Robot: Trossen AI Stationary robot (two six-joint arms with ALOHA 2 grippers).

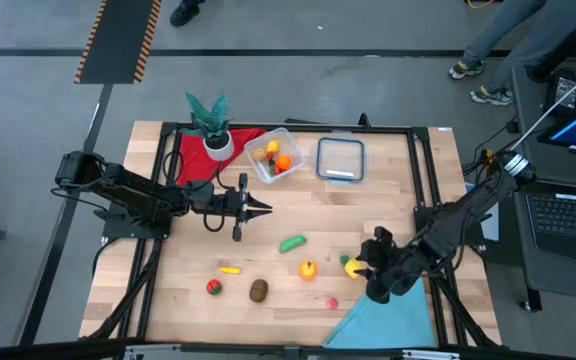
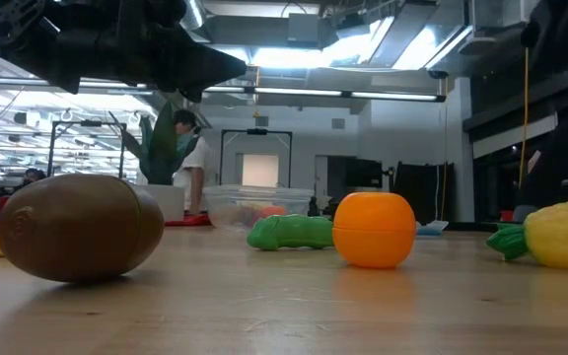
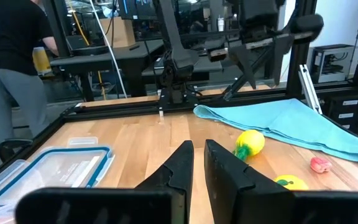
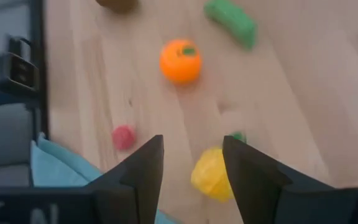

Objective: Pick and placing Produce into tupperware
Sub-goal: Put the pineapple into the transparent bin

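Just then I had the right gripper (image 4: pixel 191 167) hovering over the yellow fruit (image 4: pixel 211 174) at the tabletop's (image 1: pixel 388 215) four o'clock, fingers parted and empty. My left gripper (image 3: pixel 194 163) waited nearly closed at nine o'clock, empty, with the tupperware (image 1: pixel 277 153) at twelve. I judged the round fruit could squirt sideways if the fingers closed off-centre.

A potted plant (image 1: pixel 211 122) stands on a red cloth (image 1: pixel 190 152) at the bench's (image 1: pixel 268 225) far edge, a clear lid (image 1: pixel 340 160) nearby, a blue cloth (image 1: pixel 388 318) at the near corner.
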